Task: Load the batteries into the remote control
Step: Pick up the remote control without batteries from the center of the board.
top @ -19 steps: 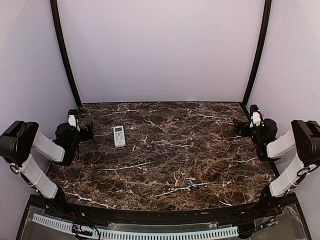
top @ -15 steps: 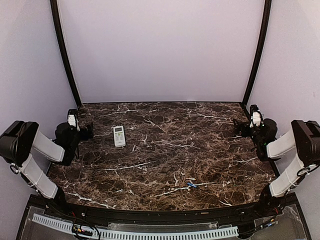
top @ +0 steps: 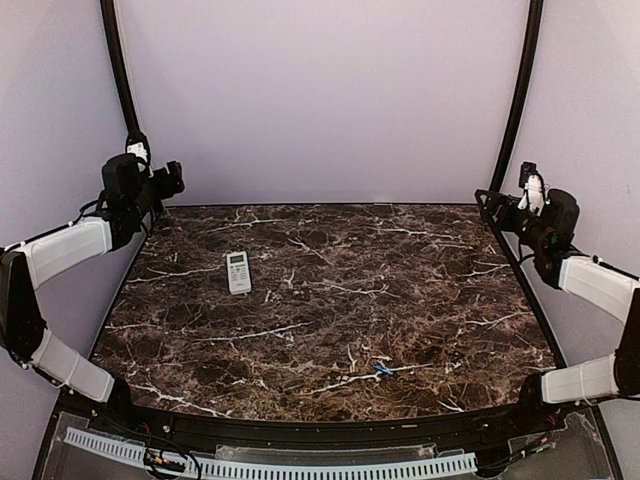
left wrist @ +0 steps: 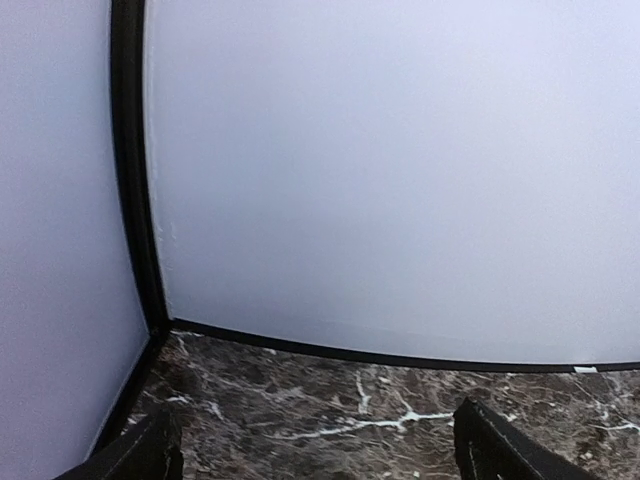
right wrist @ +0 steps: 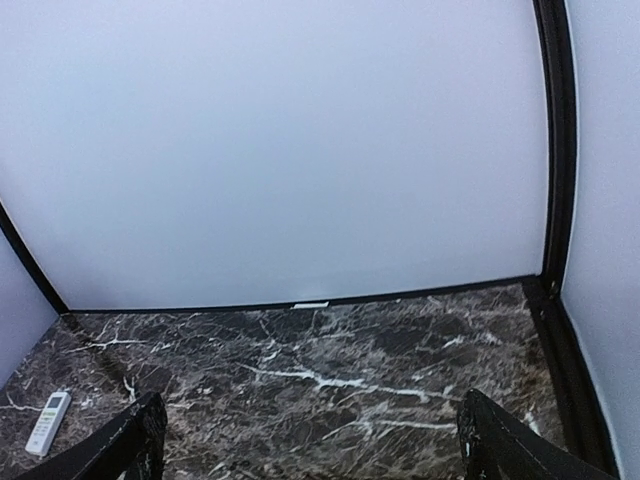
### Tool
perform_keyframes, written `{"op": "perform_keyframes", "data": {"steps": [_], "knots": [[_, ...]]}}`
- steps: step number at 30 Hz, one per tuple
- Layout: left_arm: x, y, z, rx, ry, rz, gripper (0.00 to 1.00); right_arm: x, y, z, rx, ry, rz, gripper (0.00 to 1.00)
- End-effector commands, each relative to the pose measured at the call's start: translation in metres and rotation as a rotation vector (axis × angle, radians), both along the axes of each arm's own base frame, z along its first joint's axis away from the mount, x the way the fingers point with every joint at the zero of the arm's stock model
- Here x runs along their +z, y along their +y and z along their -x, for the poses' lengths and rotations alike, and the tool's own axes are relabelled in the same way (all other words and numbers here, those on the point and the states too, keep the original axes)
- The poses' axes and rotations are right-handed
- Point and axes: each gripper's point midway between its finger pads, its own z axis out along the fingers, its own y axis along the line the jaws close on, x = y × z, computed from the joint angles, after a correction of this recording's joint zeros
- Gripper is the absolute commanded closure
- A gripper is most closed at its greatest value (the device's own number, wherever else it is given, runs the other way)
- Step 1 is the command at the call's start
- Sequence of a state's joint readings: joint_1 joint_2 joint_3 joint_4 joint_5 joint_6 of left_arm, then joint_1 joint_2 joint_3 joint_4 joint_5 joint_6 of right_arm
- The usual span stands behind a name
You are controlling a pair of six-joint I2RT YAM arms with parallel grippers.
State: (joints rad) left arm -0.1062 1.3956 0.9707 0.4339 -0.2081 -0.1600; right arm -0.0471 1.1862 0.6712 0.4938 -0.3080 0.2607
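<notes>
The white remote control [top: 238, 272] lies face up on the left half of the marble table, and shows small at the lower left of the right wrist view [right wrist: 48, 422]. The batteries [top: 383, 369] are a tiny blue shape near the front centre-right; I cannot tell how many there are. My left gripper [top: 170, 180] is raised at the back left corner, open and holding nothing [left wrist: 320, 455]. My right gripper [top: 492, 203] is raised at the back right corner, also open and holding nothing [right wrist: 315, 450]. Both are far from the remote and the batteries.
The dark marble table [top: 330, 300] is enclosed by pale walls with black corner posts [top: 512, 110] at the back. A black rail and a white slotted strip [top: 270, 468] run along the near edge.
Both arms have risen from low beside the table's sides to high up near the back corners. The remote control and the batteries have not moved.
</notes>
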Motion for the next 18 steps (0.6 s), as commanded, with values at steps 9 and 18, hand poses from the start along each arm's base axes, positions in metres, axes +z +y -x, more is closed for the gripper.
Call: {"op": "perform_keyframes", "data": {"steps": [9,18], "knots": [[-0.188,-0.102,0.009,-0.108,0.790,-0.006,0.01,-0.069,0.072,0.036,-0.089,0.484,0.125,0.01],[-0.226,-0.138,0.011,-0.190,0.863,0.026,0.01,-0.110,0.111,0.041,-0.073,0.599,0.242,0.02]]}}
